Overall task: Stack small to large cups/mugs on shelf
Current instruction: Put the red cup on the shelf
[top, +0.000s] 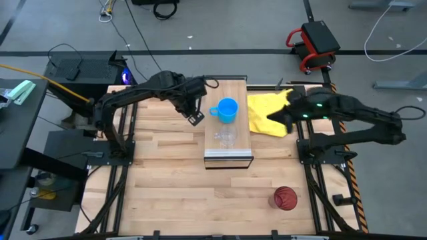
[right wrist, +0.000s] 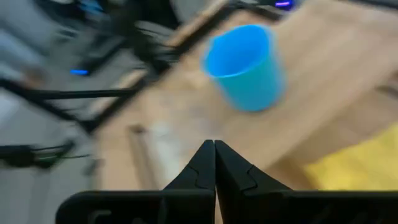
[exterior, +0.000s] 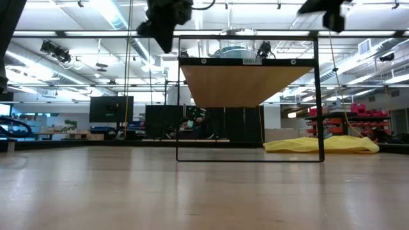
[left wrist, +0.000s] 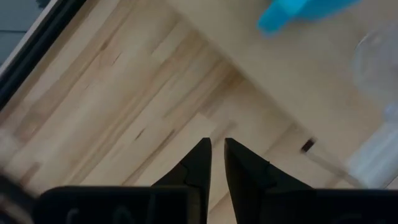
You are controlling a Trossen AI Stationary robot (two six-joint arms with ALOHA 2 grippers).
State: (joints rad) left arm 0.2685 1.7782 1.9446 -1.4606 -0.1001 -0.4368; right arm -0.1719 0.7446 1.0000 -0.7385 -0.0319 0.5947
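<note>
High view first: my left claw [top: 195, 118] hangs just beside the shelf [top: 227, 152], off its left long edge and level with the blue mug [top: 227, 110], over the bare wooden surface [top: 167, 180]. Seen through my left wrist, its fingers [left wrist: 200, 163] stand a narrow slit apart with nothing between them, touching nothing; below them are the planks of the surface, with the shelf, the blue mug [left wrist: 292, 14] and the clear glass cup [left wrist: 379, 53] farther off. My right claw [top: 275, 118] is on the other side of the shelf, above the yellow cloth [top: 267, 113] that lies just beside the shelf's right long edge. In my right wrist view its fingers [right wrist: 202, 167] are pressed tip to tip, shut on nothing, and they point toward the blue mug [right wrist: 245, 65]. The blue mug stands upright on the shelf board, near the middle of its length, handle toward my left claw. The clear glass cup [top: 226, 136] stands on the same board just next to the mug, nearer the shelf's front end, apart from both claws. The dark red tumbler [top: 285, 198] is not on the shelf: it sits on the surface well apart from the shelf, off its front right corner. From the low view, the shelf [exterior: 246, 83] stands raised on its dark frame, the yellow cloth [exterior: 323, 144] beside its right legs.
</note>
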